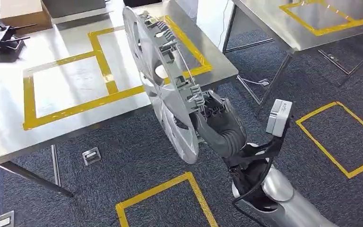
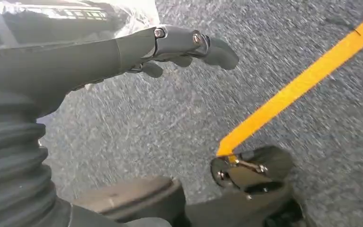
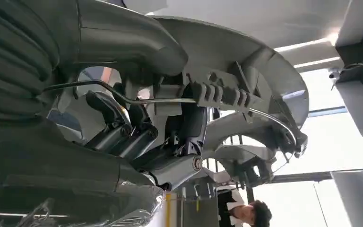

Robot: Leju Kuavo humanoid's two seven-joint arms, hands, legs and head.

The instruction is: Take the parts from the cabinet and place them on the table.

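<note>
A large silver wheel cover stands on edge in the air, its upper part over the near corner of the steel table. My right hand grips its rim from the back side, fingers hooked among the plastic clips and the wire ring. In the right wrist view the dark fingers reach into the wheel cover behind the wire ring. My left hand hangs low over the carpet with its fingers stretched out and nothing in it.
The table carries yellow tape rectangles, a cardboard box and dark parts at its far left. A second steel table stands to the right. Yellow tape squares mark the carpet. A person stands in the background.
</note>
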